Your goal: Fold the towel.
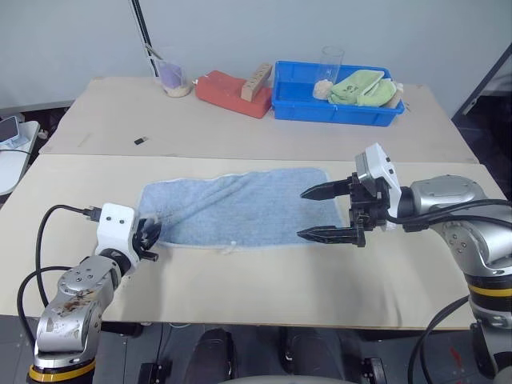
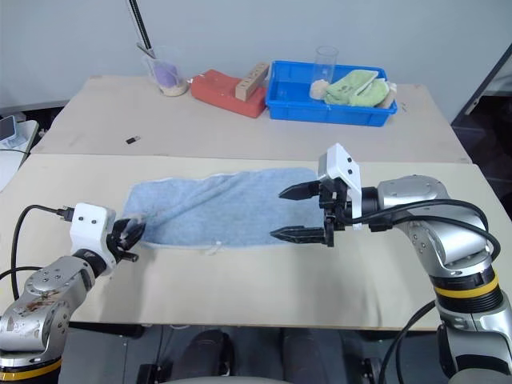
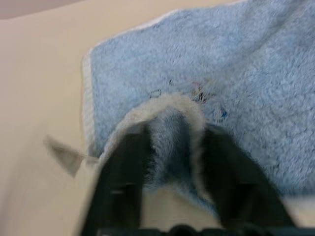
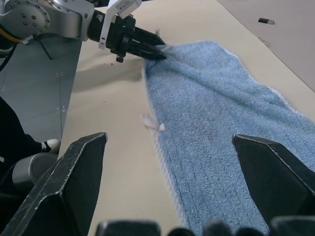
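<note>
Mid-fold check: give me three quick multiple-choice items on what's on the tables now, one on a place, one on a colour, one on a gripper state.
1. The light green cloth lies:
A. in the blue bin
B. on the towel
C. on the floor

2. The block beside the bin is:
A. yellow
B. red
C. black

3. The left gripper is:
A. wide open above the towel
B. closed on the towel's corner
C. holding a cup

Answers:
1 A, the light green cloth sits inside the blue bin.
2 B, the block is red.
3 B, the left gripper pinches a fold of the towel.
</note>
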Tool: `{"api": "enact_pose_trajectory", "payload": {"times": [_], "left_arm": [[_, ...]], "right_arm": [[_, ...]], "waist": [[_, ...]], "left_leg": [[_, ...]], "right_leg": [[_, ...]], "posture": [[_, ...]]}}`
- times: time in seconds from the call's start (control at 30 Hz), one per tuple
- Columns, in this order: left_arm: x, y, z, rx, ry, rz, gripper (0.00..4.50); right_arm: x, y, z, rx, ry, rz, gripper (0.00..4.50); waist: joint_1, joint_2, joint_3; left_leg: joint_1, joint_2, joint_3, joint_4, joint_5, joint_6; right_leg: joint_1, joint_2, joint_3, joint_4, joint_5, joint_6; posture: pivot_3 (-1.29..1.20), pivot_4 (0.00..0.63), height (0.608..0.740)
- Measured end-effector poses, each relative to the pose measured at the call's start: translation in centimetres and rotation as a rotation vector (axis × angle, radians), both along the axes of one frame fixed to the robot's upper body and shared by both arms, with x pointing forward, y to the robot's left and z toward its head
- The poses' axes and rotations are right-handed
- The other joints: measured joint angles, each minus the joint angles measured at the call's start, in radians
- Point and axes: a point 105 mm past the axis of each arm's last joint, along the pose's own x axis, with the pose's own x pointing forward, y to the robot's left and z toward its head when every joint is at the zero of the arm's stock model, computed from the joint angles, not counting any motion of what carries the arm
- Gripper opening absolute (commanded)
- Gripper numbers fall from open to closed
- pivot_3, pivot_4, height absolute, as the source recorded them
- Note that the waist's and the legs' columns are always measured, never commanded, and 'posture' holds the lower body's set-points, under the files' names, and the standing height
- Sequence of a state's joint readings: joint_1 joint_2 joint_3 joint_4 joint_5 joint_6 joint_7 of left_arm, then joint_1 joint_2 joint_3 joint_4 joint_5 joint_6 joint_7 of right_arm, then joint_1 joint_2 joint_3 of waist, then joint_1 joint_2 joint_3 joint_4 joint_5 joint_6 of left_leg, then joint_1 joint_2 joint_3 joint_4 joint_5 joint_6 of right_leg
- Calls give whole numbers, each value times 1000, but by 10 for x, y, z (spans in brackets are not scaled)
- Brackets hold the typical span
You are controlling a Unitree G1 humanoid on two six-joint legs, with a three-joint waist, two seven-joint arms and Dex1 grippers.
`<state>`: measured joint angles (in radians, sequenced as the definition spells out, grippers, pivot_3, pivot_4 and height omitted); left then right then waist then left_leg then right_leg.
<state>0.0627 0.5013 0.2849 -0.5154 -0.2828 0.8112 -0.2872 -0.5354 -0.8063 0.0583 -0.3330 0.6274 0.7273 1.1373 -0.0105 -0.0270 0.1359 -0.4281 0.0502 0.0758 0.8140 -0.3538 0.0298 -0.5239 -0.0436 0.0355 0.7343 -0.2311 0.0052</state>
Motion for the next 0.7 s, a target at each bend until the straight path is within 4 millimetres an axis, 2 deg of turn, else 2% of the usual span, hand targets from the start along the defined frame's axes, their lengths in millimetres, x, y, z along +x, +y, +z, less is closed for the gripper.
{"api": "enact_pose_trajectory", "payload": {"times": [0.03, 0.3, 0.37, 0.57, 0.7], "left_arm": [[0, 0, 0, -1, 2, 2, 27], [0, 1, 8, -6, -43, 15, 27], [5, -3, 19, -20, -94, -16, 27], [14, -10, 42, -56, -177, -84, 27], [20, -9, 56, -115, -225, -110, 27]], "right_arm": [[0, 0, 0, 0, 0, 0, 4500], [3, -4, -1, -17, -21, -6, 4500], [7, -13, -6, -83, -64, -29, 4500], [18, -53, -57, -385, -141, -72, 4500], [24, -67, -83, -506, -185, -50, 4500]], "waist": [[0, 0, 0], [0, 0, 0], [5, 0, 0], [8, 0, 0], [3, 0, 0]], "left_leg": [[0, 0, 0, 0, 0, 0], [0, 0, -1, 0, 0, 0], [0, 0, 0, 0, 0, 0], [2, -1, 2, 0, 0, 0], [2, 0, 2, 0, 0, 0]], "right_leg": [[0, 0, 0, 0, 0, 0], [0, 0, 0, 0, 0, 0], [0, 0, -1, 0, 0, 0], [3, 0, 0, -1, 0, 0], [3, 0, 0, 0, 0, 0]], "posture": [[0, 150, 661], [0, 150, 661], [0, 150, 661], [0, 150, 661], [0, 150, 661]]}}
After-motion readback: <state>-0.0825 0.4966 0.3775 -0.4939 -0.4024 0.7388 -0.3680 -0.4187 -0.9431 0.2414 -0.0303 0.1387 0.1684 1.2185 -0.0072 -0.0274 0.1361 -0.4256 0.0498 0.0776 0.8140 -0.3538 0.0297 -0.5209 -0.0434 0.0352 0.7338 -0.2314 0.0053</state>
